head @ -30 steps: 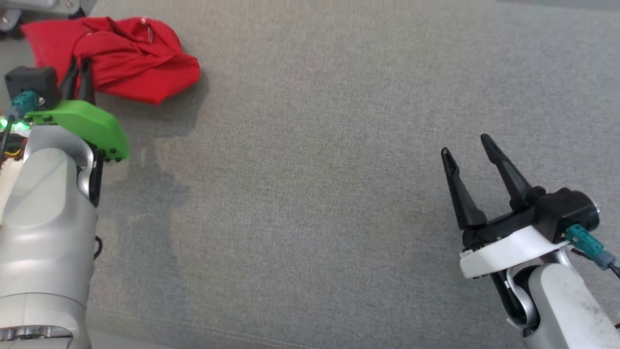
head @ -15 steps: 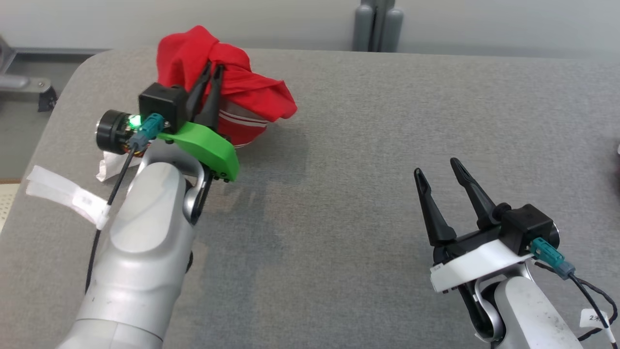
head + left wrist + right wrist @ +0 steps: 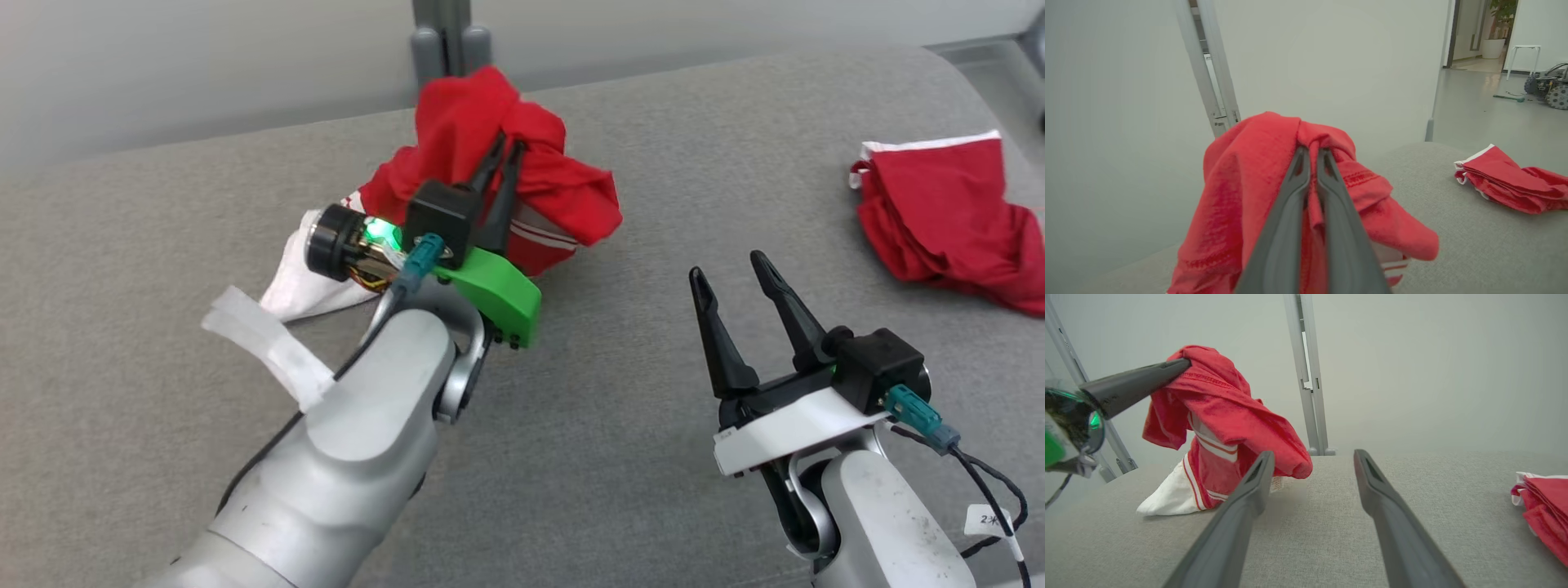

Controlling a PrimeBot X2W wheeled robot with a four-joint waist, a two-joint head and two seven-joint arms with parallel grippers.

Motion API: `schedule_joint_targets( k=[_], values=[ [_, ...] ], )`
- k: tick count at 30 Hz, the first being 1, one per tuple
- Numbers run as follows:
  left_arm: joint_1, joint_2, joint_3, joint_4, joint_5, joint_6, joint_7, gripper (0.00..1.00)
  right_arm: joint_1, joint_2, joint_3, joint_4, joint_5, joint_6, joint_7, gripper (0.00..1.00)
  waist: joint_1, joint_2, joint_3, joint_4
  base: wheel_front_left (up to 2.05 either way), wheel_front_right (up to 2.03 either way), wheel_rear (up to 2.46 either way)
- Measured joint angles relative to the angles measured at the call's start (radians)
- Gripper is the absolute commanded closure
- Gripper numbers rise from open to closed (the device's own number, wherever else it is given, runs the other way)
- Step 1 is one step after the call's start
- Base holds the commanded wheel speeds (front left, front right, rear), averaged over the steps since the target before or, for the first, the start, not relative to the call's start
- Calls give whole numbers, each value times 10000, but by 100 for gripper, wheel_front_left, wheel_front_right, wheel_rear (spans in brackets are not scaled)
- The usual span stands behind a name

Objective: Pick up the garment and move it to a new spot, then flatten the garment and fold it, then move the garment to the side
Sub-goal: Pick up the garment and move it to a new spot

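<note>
The garment [image 3: 539,175] is red with white stripes and a white part. My left gripper [image 3: 509,145] is shut on its top fold and holds it up, while its lower white end still rests on the grey table [image 3: 571,457]. In the left wrist view the two dark fingers [image 3: 1290,204] pinch the red cloth [image 3: 1229,204] at their tips. From the right wrist view the garment [image 3: 1224,420] hangs from the left fingers [image 3: 1135,386], draping down to the table. My right gripper [image 3: 728,268] stands open at the lower right, apart from the cloth, with nothing between its fingers [image 3: 1241,506].
A second red garment with white trim [image 3: 947,216] lies crumpled at the table's far right [image 3: 1511,183]. A strip of white tape [image 3: 265,347] hangs on the left arm's cable. A grey post [image 3: 441,37] stands behind the table's far edge.
The head camera has swung, so the whole picture shifted. My left gripper has lifted the garment's top higher. The right gripper stays open.
</note>
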State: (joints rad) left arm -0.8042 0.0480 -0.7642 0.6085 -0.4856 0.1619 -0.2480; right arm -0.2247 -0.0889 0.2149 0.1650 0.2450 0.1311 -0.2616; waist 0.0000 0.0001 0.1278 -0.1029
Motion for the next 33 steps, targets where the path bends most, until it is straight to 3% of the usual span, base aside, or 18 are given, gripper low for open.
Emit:
schedule_joint_targets(
  k=[1,9,13,20,26,33],
  values=[
    [8,-6,-357,25,-213,107,8,0,-16,23,23,8,4,0,0,0,0,0,14,-176,0,0,0],
    [65,-4,-2658,-104,-1471,232,2,0,-2,65,-167,33,15,0,-2,0,-1,-1,104,-1157,0,0,0],
    [59,-15,-2920,-238,-1839,428,-88,0,101,77,-297,33,-6,0,-2,0,0,-1,55,-1158,0,0,0],
    [515,290,-1154,-972,-1354,917,-144,0,333,102,-389,-31,-138,0,-4,0,0,-1,-186,-585,0,0,0],
    [2476,1473,815,-2441,-353,675,-144,0,639,-15,-428,8,-268,-2,-10,0,0,-1,-444,47,0,0,0],
    [5374,1620,2755,-4159,698,105,-146,0,1106,-63,-351,107,-326,0,-10,0,-1,-1,-827,559,0,0,0]
  ],
)
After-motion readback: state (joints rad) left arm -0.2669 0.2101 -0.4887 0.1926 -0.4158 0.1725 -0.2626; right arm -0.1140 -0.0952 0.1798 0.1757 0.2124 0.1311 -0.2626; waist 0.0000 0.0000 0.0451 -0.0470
